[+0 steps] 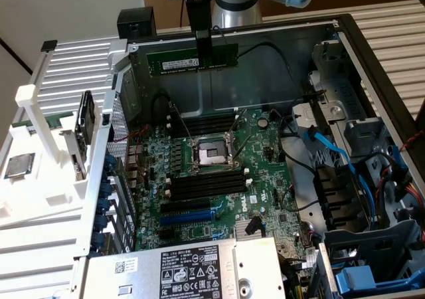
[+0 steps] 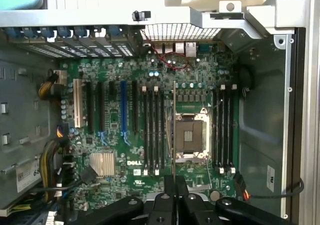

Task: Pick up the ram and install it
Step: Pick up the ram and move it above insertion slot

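Nearest in the exterior view sits the silver power supply with its white label, at the front edge of the open computer case. Behind it lies the green motherboard, with one bank of long black memory slots, then the square processor socket, then a second bank of slots beyond it. Blue cables run through the drive bays toward the exterior view's right, and a white rack stands outside the case at the exterior view's left (a silver-topped processor chip rests on it). Farthest back, the end effector hangs over the rear of the case, its fingers clamped on the ram. The green stick is held level and lengthwise, up in the air, well apart from the board and every slot. In the wrist view the ram appears edge-on as a thin line rising from the end effector, passing alongside the socket.
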{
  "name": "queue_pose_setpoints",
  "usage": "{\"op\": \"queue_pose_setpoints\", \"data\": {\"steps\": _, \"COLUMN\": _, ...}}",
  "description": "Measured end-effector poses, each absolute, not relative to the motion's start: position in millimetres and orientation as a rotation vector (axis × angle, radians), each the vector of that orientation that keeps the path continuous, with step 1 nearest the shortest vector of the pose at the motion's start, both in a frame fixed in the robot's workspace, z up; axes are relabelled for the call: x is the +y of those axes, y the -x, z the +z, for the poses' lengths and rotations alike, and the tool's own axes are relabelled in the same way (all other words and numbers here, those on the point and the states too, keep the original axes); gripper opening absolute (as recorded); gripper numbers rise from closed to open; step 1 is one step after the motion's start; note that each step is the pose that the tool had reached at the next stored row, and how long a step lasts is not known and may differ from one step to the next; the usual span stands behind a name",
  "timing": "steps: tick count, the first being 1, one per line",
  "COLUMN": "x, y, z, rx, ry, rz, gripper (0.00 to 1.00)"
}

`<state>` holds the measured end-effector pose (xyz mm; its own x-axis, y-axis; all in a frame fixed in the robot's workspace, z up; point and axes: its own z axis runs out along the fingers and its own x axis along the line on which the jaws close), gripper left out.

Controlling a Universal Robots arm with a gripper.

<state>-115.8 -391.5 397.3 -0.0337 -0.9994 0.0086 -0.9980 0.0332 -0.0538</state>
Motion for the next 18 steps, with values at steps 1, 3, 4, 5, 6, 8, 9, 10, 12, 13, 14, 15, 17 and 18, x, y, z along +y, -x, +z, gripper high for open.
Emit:
{"op": "queue_pose_setpoints", "data": {"steps": 1, "x": -392, "y": 116, "z": 397, "rx": 2.235, "ry": 2.161, "rz": -0.069, "gripper": 0.12}}
{"op": "queue_pose_setpoints", "data": {"steps": 3, "x": -394, "y": 116, "z": 397, "rx": 2.235, "ry": 2.161, "rz": -0.069, "gripper": 0.12}}
{"op": "queue_pose_setpoints", "data": {"steps": 4, "x": -394, "y": 116, "z": 396, "rx": 2.235, "ry": 2.161, "rz": -0.069, "gripper": 0.12}}
{"op": "queue_pose_setpoints", "data": {"steps": 5, "x": -394, "y": 116, "z": 393, "rx": 2.235, "ry": 2.161, "rz": -0.069, "gripper": 0.12}}
{"op": "queue_pose_setpoints", "data": {"steps": 6, "x": -394, "y": 116, "z": 392, "rx": 2.235, "ry": 2.161, "rz": -0.069, "gripper": 0.12}}
{"op": "queue_pose_setpoints", "data": {"steps": 8, "x": -394, "y": 116, "z": 388, "rx": 2.235, "ry": 2.161, "rz": -0.069, "gripper": 0.12}}
{"op": "queue_pose_setpoints", "data": {"steps": 9, "x": -395, "y": 116, "z": 386, "rx": 2.235, "ry": 2.161, "rz": -0.069, "gripper": 0.12}}
{"op": "queue_pose_setpoints", "data": {"steps": 10, "x": -395, "y": 116, "z": 384, "rx": 2.235, "ry": 2.161, "rz": -0.069, "gripper": 0.12}}
{"op": "queue_pose_setpoints", "data": {"steps": 12, "x": -395, "y": 115, "z": 381, "rx": 2.235, "ry": 2.161, "rz": -0.069, "gripper": 0.12}}
{"op": "queue_pose_setpoints", "data": {"steps": 13, "x": -395, "y": 115, "z": 379, "rx": 2.235, "ry": 2.161, "rz": -0.069, "gripper": 0.12}}
{"op": "queue_pose_setpoints", "data": {"steps": 14, "x": -395, "y": 115, "z": 377, "rx": 2.235, "ry": 2.161, "rz": -0.069, "gripper": 0.12}}
{"op": "queue_pose_setpoints", "data": {"steps": 15, "x": -395, "y": 115, "z": 375, "rx": 2.235, "ry": 2.161, "rz": -0.069, "gripper": 0.12}}
{"op": "queue_pose_setpoints", "data": {"steps": 17, "x": -395, "y": 114, "z": 372, "rx": 2.235, "ry": 2.161, "rz": -0.069, "gripper": 0.12}}
{"op": "queue_pose_setpoints", "data": {"steps": 18, "x": -395, "y": 114, "z": 370, "rx": 2.235, "ry": 2.161, "rz": -0.069, "gripper": 0.12}}
